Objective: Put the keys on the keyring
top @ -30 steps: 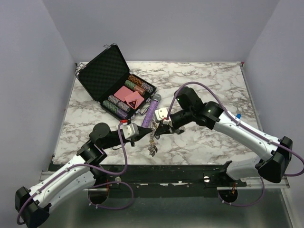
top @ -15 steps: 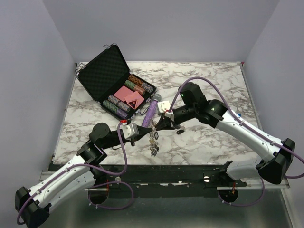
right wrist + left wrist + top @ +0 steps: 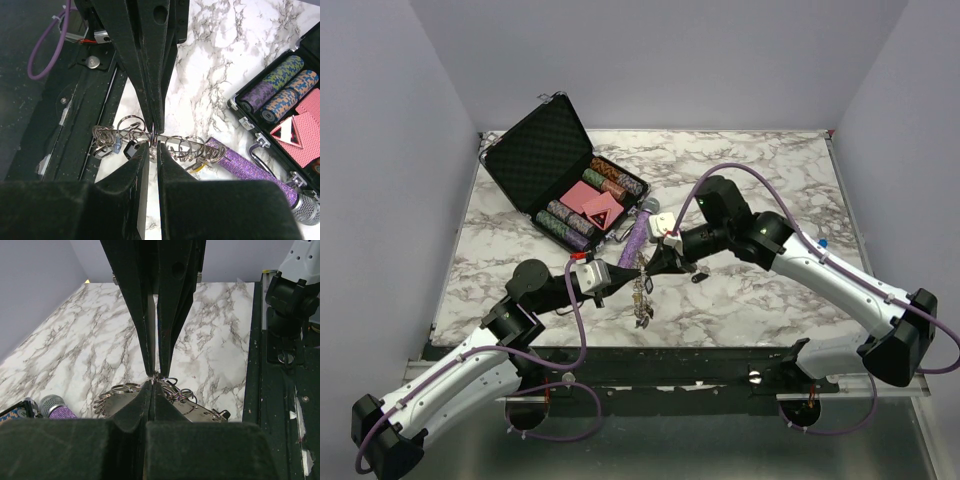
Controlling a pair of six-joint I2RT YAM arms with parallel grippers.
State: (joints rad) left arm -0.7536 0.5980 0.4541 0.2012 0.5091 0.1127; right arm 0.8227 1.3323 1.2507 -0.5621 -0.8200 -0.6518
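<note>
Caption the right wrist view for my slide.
The keyring, pinched by left gripper and right gripper above the table; purple tube nearby.

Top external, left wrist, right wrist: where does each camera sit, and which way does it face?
Top external: above and behind the arms, looking down on the marble table; both whole arms show, left gripper and right gripper meeting tip to tip.
Left wrist: on the left arm, looking along its own fingers at the right gripper's.
Right wrist: on the right arm, looking along its own fingers back at the left gripper's.
Both wrist views share the keyring and purple tube.
</note>
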